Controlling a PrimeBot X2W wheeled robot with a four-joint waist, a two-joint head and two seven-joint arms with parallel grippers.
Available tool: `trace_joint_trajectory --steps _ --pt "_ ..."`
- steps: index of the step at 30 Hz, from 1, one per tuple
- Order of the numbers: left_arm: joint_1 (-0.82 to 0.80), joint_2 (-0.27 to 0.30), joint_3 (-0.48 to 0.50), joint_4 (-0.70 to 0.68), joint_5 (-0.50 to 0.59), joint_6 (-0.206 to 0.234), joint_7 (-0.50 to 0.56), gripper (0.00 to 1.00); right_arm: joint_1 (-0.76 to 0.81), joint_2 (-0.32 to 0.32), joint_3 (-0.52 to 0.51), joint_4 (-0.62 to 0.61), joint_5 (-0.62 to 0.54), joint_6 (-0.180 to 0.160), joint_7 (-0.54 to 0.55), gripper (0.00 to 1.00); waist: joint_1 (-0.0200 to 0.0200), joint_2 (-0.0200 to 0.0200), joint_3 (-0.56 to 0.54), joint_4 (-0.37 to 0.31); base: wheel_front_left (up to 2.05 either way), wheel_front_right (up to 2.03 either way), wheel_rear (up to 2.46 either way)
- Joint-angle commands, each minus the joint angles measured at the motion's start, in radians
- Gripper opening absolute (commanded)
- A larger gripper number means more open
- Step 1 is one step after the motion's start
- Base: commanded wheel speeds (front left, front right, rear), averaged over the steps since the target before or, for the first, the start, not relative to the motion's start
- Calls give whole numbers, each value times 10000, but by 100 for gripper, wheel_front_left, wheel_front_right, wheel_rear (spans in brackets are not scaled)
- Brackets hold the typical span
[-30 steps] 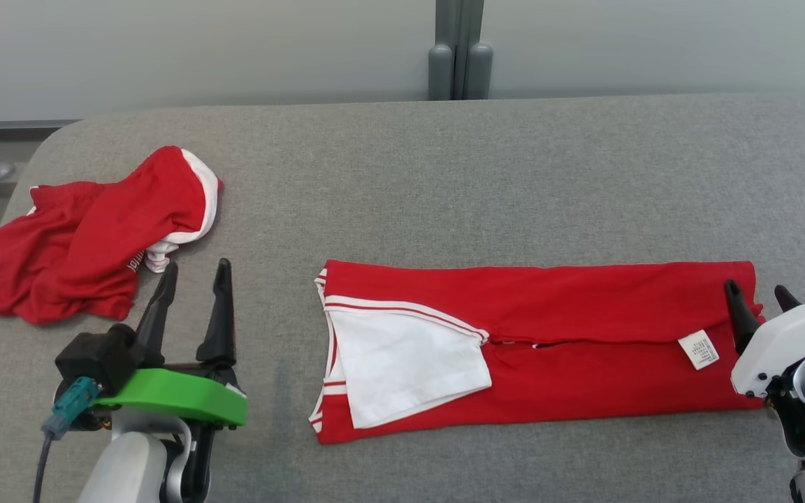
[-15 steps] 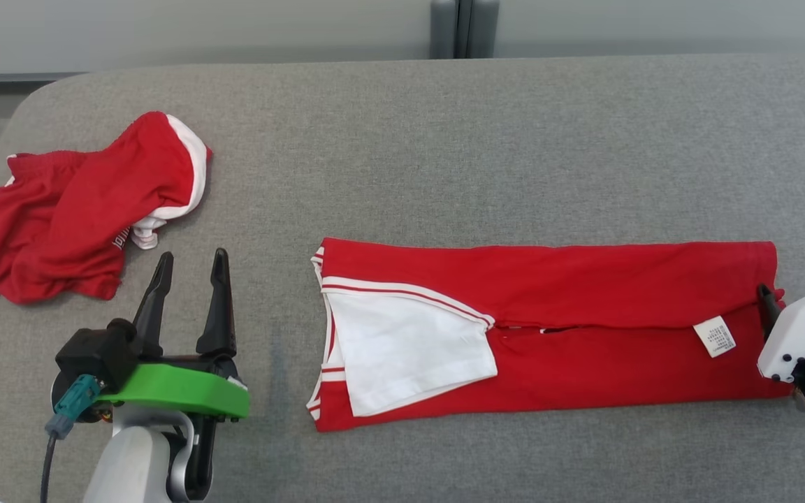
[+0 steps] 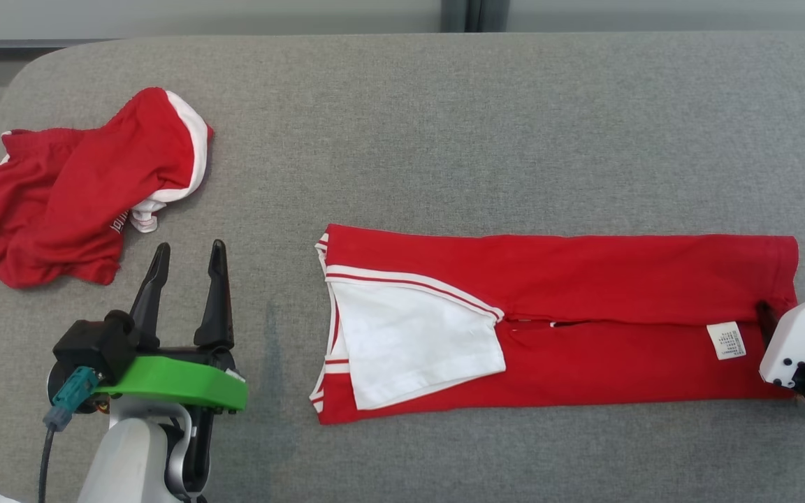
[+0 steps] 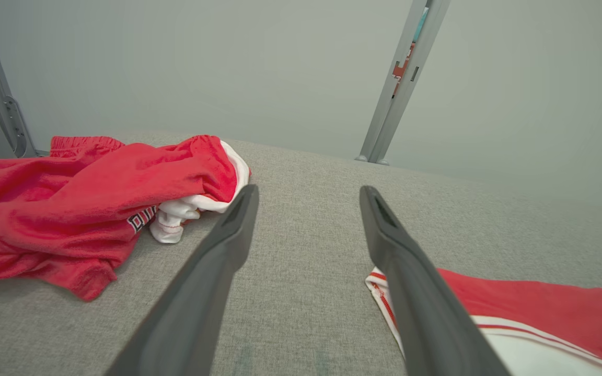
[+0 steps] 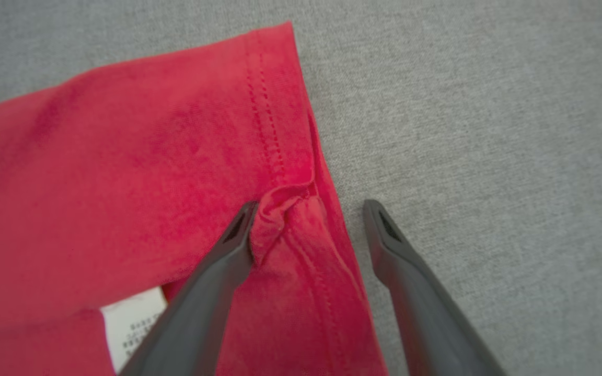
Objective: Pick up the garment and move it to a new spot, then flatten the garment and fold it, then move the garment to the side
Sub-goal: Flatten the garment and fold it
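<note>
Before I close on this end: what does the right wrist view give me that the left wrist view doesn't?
Right wrist view: the folded garment at its stitched hem end, its white care label, and the open right fingers, one at a pucker in the hem, the other over bare surface. Left wrist view: the crumpled red garment, a metal post, the folded garment's white-striped collar end, and the open left fingers pointing between the two garments. Shared: the folded garment and the grey surface.
</note>
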Motion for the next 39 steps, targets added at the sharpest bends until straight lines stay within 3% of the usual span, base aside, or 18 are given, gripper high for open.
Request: trace_joint_trajectory --steps 1,7,8,9,10,19,30,35,39 --pt "-189 -12 23 26 3 -57 1 100 -124 -60 70 179 164 -14 26 100 0 0 37 -10 0 0 0" --pt "-249 20 23 79 56 -58 1 100 -266 -252 604 810 667 -13 478 99 0 0 120 8 0 0 0" --pt "-255 19 14 96 60 -59 1 100 -274 -294 670 918 769 -8 597 56 0 0 119 24 0 0 0" --pt "-262 17 7 100 61 -61 1 100 -281 -336 696 964 821 -8 640 21 0 0 114 37 0 0 0" --pt "-262 17 3 111 64 -60 1 100 -288 -397 719 1012 849 -8 662 0 0 0 105 49 0 0 0" --pt "-129 31 11 120 63 -61 1 100 -551 -898 -397 508 -55 -20 -495 0 0 0 -63 -14 0 0 0" --pt "236 -61 55 159 61 -63 1 100 10 -736 -2181 -1108 -1395 -16 -149 0 0 0 -522 -296 0 0 0" --pt "408 -90 36 154 28 -64 1 100 305 -271 -1447 -2016 -1291 -16 257 0 0 0 -772 -420 0 0 0" --pt "543 -128 16 168 -1 -64 1 100 612 208 -44 -2859 -725 -14 831 0 0 0 -987 -435 0 0 0"
